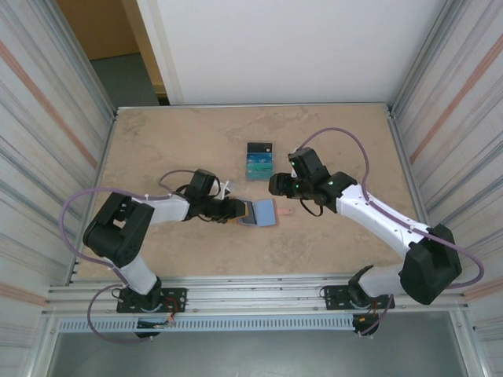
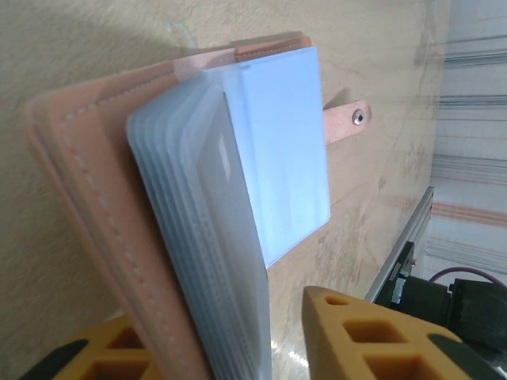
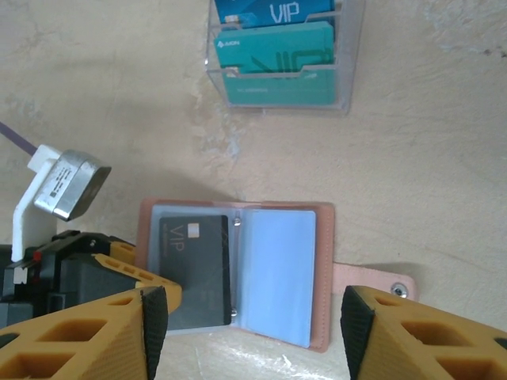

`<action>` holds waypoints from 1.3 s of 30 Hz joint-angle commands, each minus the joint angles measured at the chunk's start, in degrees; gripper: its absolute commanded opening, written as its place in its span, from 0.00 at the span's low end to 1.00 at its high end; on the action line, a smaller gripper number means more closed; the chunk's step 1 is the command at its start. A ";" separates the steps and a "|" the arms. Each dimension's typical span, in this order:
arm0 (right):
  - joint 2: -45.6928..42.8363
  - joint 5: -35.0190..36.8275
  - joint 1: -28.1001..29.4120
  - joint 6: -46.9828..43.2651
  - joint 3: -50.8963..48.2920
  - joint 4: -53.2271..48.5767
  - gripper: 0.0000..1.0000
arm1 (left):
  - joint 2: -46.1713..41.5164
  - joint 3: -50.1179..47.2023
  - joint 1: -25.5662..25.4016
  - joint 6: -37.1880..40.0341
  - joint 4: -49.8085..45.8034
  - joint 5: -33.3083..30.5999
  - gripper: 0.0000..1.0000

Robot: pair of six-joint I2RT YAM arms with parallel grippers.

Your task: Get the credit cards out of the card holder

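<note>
While card holder lies open on surface, my left end effector straddles its left edge: jaws partly apart, gap showing beside clear sleeves, no firm grip by my judgement. My right end effector hovers well above card holder, jaws wide, empty. Left pocket of card holder keeps black card, long axis along spine, on side nearer left end effector. Beyond card holder, teal and blue cards stand in clear rack.

Beige marbled flat tabletop. Clear acrylic tiered display stand: on tabletop, far middle. Whitish side walls with grey and reddish stripes: flanking tabletop. White flat panel: behind tabletop's far edge.
</note>
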 commanded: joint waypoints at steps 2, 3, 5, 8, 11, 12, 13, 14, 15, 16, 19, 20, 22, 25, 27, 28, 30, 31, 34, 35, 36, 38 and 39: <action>1.26 -2.51 -0.48 0.84 -0.59 1.63 0.60 | -2.16 1.29 0.76 3.39 -4.84 -1.74 0.46; 1.36 -2.99 -0.48 0.84 -0.69 1.99 0.59 | -2.53 1.48 0.72 3.95 -6.08 -2.65 0.49; 1.62 -3.70 -0.48 0.84 -0.85 2.74 0.59 | -3.40 1.76 0.70 4.96 -8.29 -4.54 0.54; 2.01 -4.58 -0.50 0.93 -1.10 3.35 0.56 | -5.64 1.59 0.75 5.89 -11.23 -8.12 0.58; 2.80 -5.80 -0.67 1.49 -1.38 3.69 0.49 | -9.05 0.84 0.40 6.11 -13.58 -13.66 0.62; 3.00 -6.50 -0.82 1.82 -1.68 3.97 0.46 | -10.46 0.54 -0.20 6.35 -14.76 -16.66 0.66; 3.16 -7.15 -1.07 2.22 -2.04 4.43 0.45 | -11.63 0.52 -0.96 6.62 -16.08 -19.74 0.70; 3.20 -8.16 -1.39 2.66 -2.69 5.18 0.44 | -12.83 0.60 -2.28 7.26 -17.81 -23.85 0.76; 3.19 -9.67 -1.74 3.02 -3.37 6.24 0.43 | -13.94 0.77 -3.87 7.72 -19.22 -27.98 0.82; 3.28 -11.31 -2.08 3.05 -3.99 7.27 0.42 | -14.70 0.86 -5.26 8.00 -20.20 -31.28 0.91; 4.18 -15.58 -3.00 3.13 -4.37 8.94 0.42 | -16.13 1.13 -9.77 8.58 -21.95 -40.37 0.99; 4.76 -16.34 -3.15 2.90 -4.10 8.65 0.42 | -16.20 1.28 -10.93 8.49 -22.28 -42.68 0.99; 6.01 -18.33 -3.11 1.88 -3.63 8.63 0.40 | -15.88 1.42 -12.28 8.31 -22.20 -45.10 0.99; 8.02 -20.82 -2.94 1.39 -3.60 9.66 0.33 | -14.29 1.57 -13.01 7.46 -21.72 -46.41 0.99; 9.47 -21.92 -2.76 1.77 -3.51 10.24 0.32 | -13.13 1.57 -13.01 6.80 -20.94 -46.77 0.99; 10.28 -22.19 -2.60 1.88 -3.39 10.54 0.31 | -12.57 1.57 -13.01 6.68 -20.53 -46.88 0.99; 11.62 -22.70 -2.17 1.99 -3.26 10.97 0.29 | -11.67 1.79 -13.00 6.64 -19.61 -46.80 0.99; 12.25 -22.97 -1.91 1.99 -3.06 11.29 0.28 | -11.14 1.90 -12.91 6.64 -19.31 -46.95 0.99; 14.32 -22.79 -0.97 1.59 -2.07 10.72 0.27 | -9.84 2.61 -12.84 6.64 -19.49 -47.38 0.99; 15.06 -22.62 -0.69 1.42 -1.56 10.34 0.27 | -9.52 2.78 -12.75 6.64 -19.57 -47.40 0.99; 15.62 -22.52 -0.38 1.37 -1.18 10.05 0.27 | -9.24 2.88 -12.60 6.56 -19.68 -47.22 0.99; 16.81 -22.30 0.19 1.28 -0.42 9.61 0.27 | -9.01 2.82 -12.19 6.29 -19.57 -46.80 0.99; 17.22 -22.11 0.40 1.20 -0.07 9.44 0.27 | -8.96 2.71 -12.07 6.29 -19.61 -46.76 0.99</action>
